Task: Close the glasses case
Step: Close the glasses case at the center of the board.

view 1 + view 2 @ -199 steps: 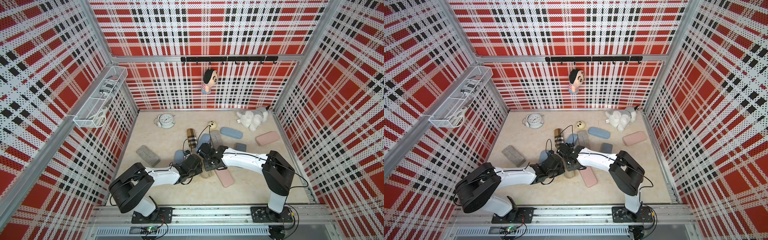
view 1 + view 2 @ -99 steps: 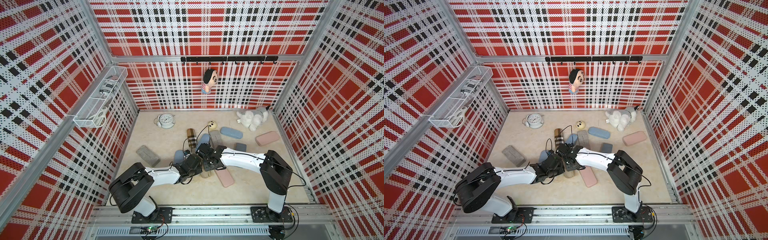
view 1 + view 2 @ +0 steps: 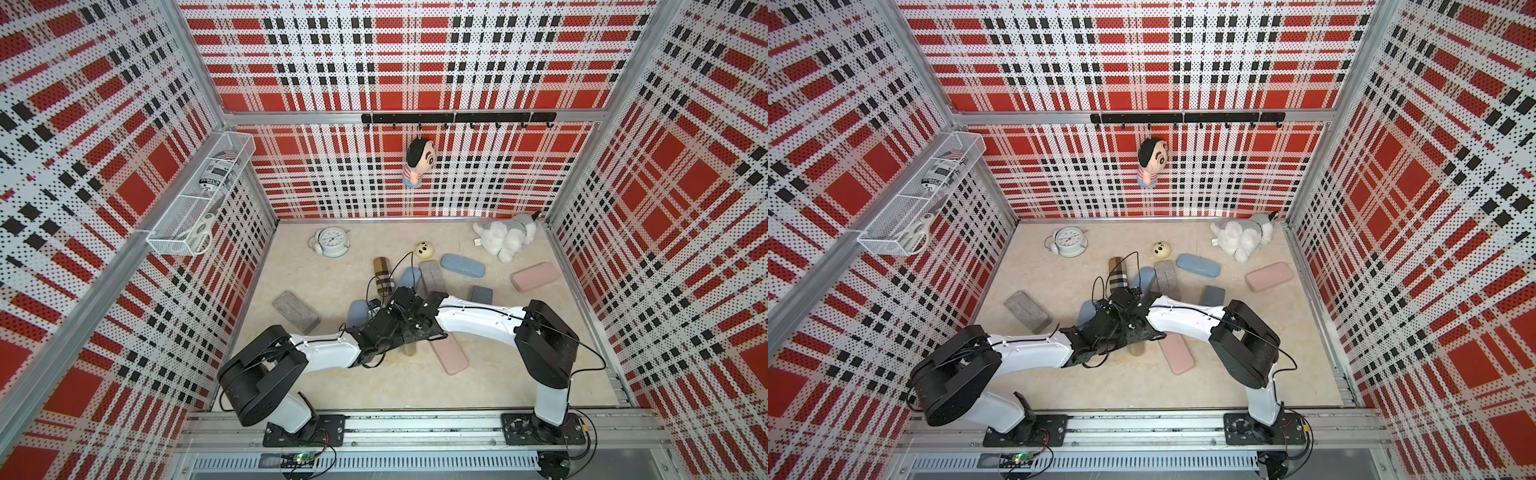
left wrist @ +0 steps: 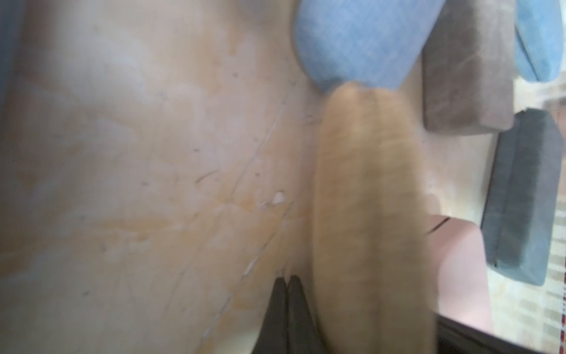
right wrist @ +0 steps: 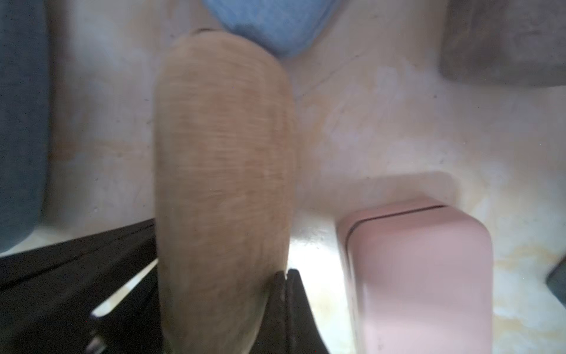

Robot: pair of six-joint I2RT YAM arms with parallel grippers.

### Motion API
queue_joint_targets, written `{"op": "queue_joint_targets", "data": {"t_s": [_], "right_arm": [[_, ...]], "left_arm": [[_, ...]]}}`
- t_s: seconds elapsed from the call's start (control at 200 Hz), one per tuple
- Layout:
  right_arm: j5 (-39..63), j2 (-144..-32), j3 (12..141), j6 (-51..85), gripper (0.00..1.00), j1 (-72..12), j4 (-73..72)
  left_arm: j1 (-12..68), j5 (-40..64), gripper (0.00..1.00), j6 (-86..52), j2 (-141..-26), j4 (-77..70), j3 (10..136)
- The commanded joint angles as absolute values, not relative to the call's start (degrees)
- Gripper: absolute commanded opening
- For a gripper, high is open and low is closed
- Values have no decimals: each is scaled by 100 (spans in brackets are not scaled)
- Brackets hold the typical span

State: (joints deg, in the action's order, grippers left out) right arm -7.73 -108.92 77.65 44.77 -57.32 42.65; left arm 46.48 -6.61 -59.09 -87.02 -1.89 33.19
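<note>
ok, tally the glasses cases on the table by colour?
Blue cases: 3
Grey cases: 3
Pink cases: 2
Plaid case: 1
Tan case, mostly hidden under the two arms in both top views: 1
Total: 10

Case (image 5: 223, 153) betw. L gripper (image 4: 288, 283), R gripper (image 5: 286, 277).

The scene is being viewed by both top views from high above its front, looking down toward the back wall (image 3: 415, 62). The tabletop (image 4: 137, 153) is being viewed very closely by each wrist camera; the tan case (image 4: 367, 214) and pink case (image 5: 422, 275) are being shared between them.
</note>
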Motion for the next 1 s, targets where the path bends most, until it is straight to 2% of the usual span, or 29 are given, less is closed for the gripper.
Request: {"op": "queue_joint_targets", "data": {"t_s": [0.0, 0.391, 0.736, 0.997], "right_arm": [[148, -11039, 7902, 4622, 0, -6153, 3152], [-345, -10800, 7640, 4838, 0, -6156, 3403], [-920, -10301, 7227, 5010, 17, -6073, 3349], [-1094, -10257, 7207, 5050, 22, -5942, 3573]], "left_arm": [[4772, -289, 0, -5932, -8541, -1389, 3620], [4742, -408, 0, -6015, -8272, -1298, 3371], [4445, -914, 0, -6072, -7040, -546, 2787], [4041, -935, 3, -6037, -6319, -165, 2414]]}}
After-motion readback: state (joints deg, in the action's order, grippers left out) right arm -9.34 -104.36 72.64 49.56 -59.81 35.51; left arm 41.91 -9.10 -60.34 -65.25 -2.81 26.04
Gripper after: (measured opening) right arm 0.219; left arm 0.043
